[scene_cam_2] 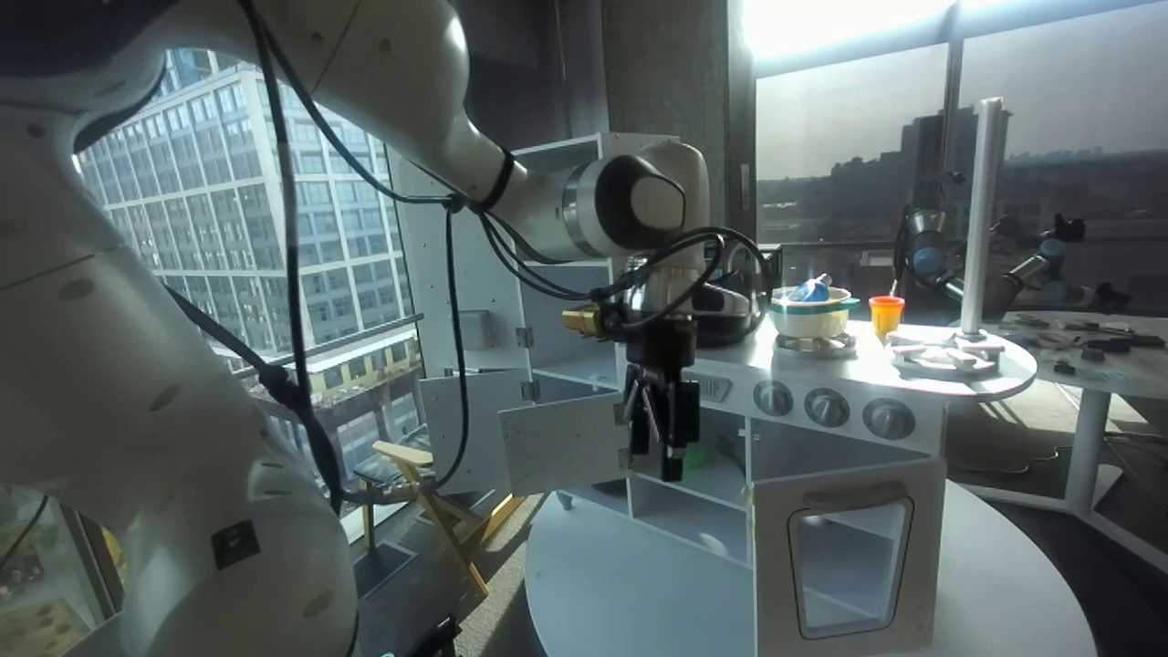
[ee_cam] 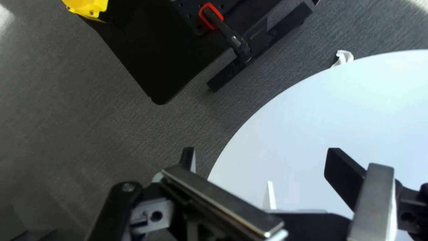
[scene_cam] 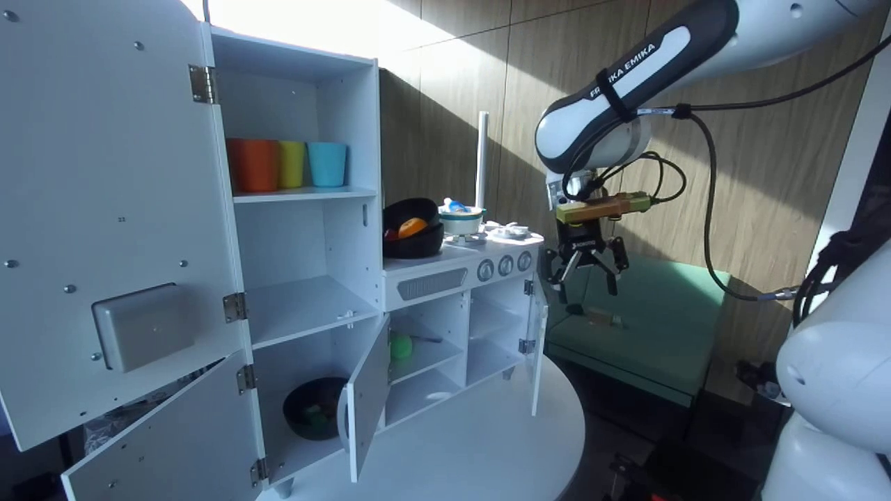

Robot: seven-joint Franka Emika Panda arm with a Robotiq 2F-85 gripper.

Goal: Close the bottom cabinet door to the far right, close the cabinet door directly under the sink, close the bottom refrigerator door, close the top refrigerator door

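Observation:
A white toy kitchen has its doors standing open. The far-right bottom door point(scene_cam: 537, 348) has a window and also shows in an exterior view point(scene_cam_2: 774, 566). The door under the counter beside the refrigerator point(scene_cam: 369, 396) is swung out point(scene_cam_2: 561, 447). The bottom refrigerator door point(scene_cam: 174, 438) and top refrigerator door point(scene_cam: 104, 209) are wide open; both also show behind the arm, bottom point(scene_cam_2: 484, 420) and top point(scene_cam_2: 488, 283). My gripper point(scene_cam: 588, 282) points down, open and empty, at about counter height point(scene_cam_2: 659, 443). In the wrist view its fingers point(ee_cam: 262, 160) are apart, with a thin white edge, perhaps a door, below.
The kitchen stands on a round white table point(scene_cam: 515, 431). The counter holds black bowls point(scene_cam: 412, 243) with fruit, a pot point(scene_cam: 461, 221) and a tall white post point(scene_cam: 482, 156). A green sofa point(scene_cam: 647, 327) stands behind. Dark equipment point(ee_cam: 160, 60) lies below near the table edge.

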